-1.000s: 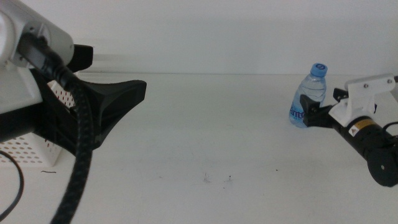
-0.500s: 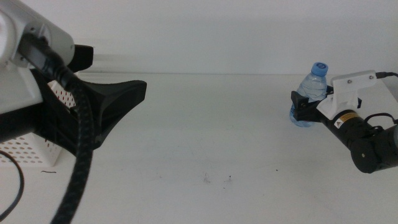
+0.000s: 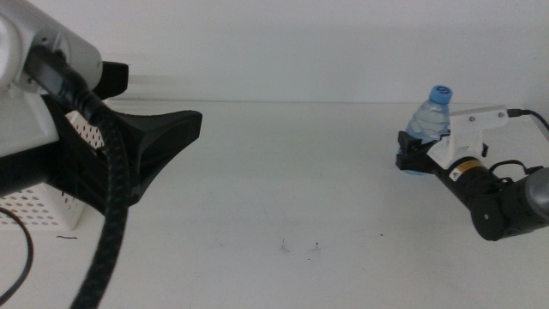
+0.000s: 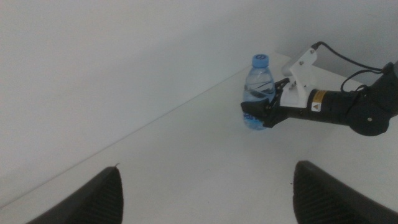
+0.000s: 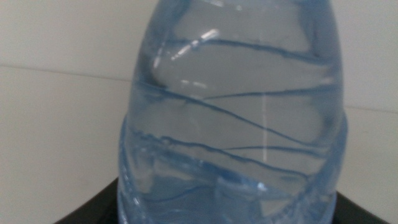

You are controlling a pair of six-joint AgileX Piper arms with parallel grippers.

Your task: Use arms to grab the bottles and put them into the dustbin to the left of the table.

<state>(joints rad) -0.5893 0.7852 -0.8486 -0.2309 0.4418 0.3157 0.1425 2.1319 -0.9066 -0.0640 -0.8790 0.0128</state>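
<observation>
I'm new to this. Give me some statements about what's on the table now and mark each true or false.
1. The bottle has a blue cap. True.
2. The right gripper is at the bottle. True.
3. The bottle lies on its side. False: it stands upright.
4. The left gripper holds the bottle. False: its jaws are wide apart, far from it.
5. The basket sits beside the bottle. False: it is at the table's opposite side.

This looks like a robot test lab and not a home, because there is only a plain white table (image 3: 283, 189) before a bare white wall (image 3: 283, 43), two robot arms with thick black cables (image 3: 107, 232), and one white perforated basket (image 3: 39, 206).
</observation>
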